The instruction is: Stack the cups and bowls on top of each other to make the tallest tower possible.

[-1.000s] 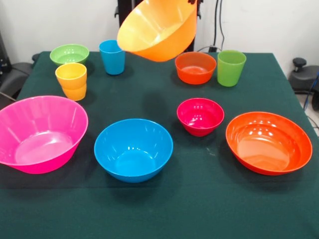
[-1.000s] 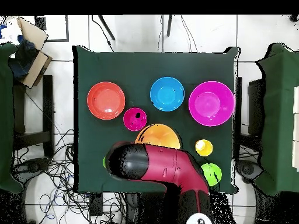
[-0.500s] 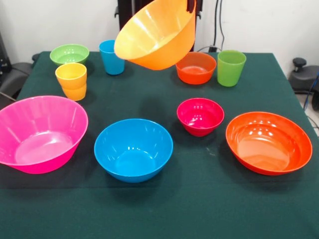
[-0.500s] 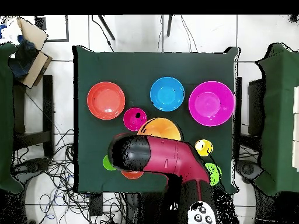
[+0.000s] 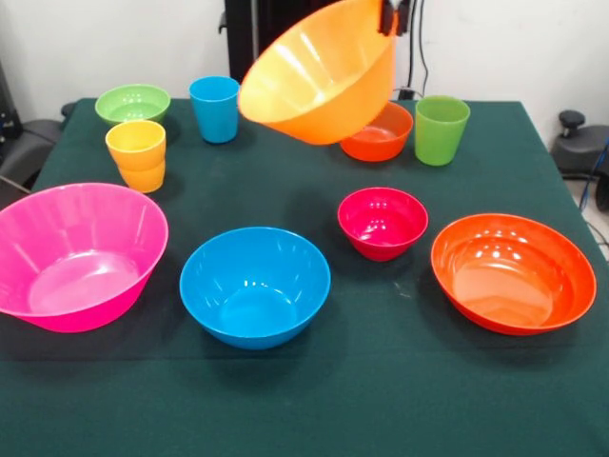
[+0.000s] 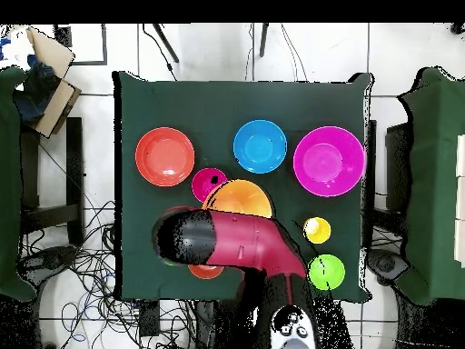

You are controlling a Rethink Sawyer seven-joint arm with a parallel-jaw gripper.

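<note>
One big orange bowl [image 5: 324, 76] hangs tilted above the table [image 5: 381, 400], pinched at its two o'clock rim by the gripper [image 5: 388, 17], over the cloth beside the small pink bowl [image 5: 385, 136].

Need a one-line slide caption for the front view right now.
Gripper holds the big orange bowl tilted in the air above the table; other bowls and cups sit unstacked.
</note>
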